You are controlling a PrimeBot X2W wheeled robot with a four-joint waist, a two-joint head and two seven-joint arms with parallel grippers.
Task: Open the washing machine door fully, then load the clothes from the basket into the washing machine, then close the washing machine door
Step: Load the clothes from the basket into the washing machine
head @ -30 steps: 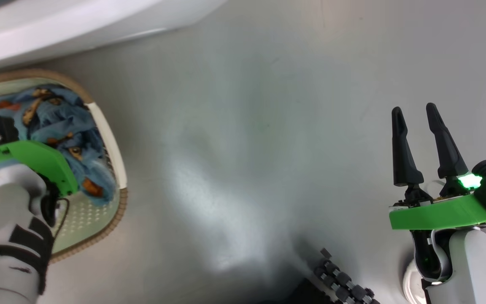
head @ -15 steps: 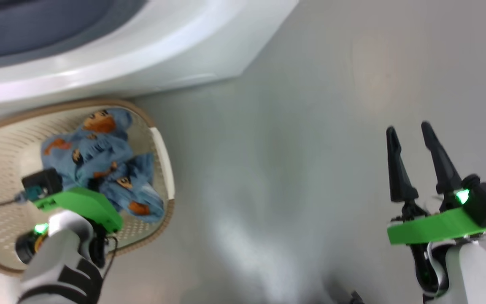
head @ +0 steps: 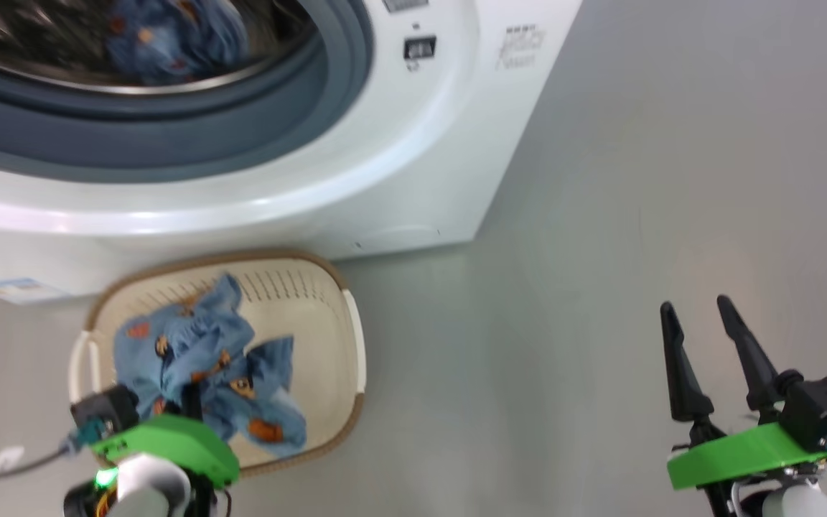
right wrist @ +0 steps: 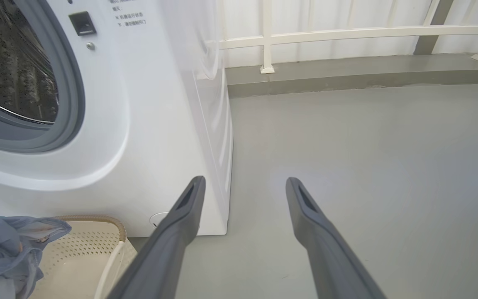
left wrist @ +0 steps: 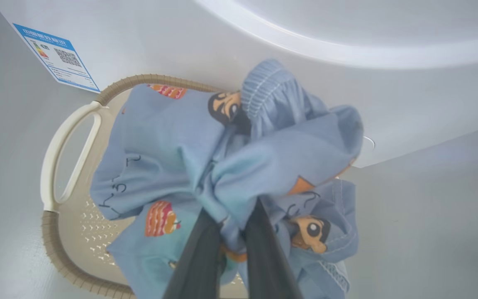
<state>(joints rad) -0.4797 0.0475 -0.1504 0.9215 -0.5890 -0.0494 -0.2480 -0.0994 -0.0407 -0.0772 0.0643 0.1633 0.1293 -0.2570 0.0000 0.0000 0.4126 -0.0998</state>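
Note:
The cream basket (head: 345, 316) stands on the floor against the front of the white washing machine (head: 413, 165). Light blue clothes (head: 198, 359) with orange figures hang bunched above it. My left gripper (left wrist: 231, 218) is shut on a fold of these clothes (left wrist: 172, 145), fingers slanting forward, holding them up; its green wrist mount (head: 169, 445) sits over the basket's near end. Another blue garment (head: 169, 32) lies blurred inside the steel drum, behind the grey rubber ring (head: 169, 136). My right gripper (head: 697, 319) hangs open over bare floor at the right. The washing machine door is out of view.
Grey floor (head: 600, 251) spreads to the right of the machine. In the right wrist view a low grey step (right wrist: 347, 79) and a white railing (right wrist: 347, 33) stand behind the machine's side. A blue sticker (left wrist: 56, 58) marks the machine's front beside the basket handle (left wrist: 69, 153).
The head camera has tilted up, bringing the machine's front and drum into the picture. My left gripper stays shut on the clothes over the basket. The right gripper stays open.

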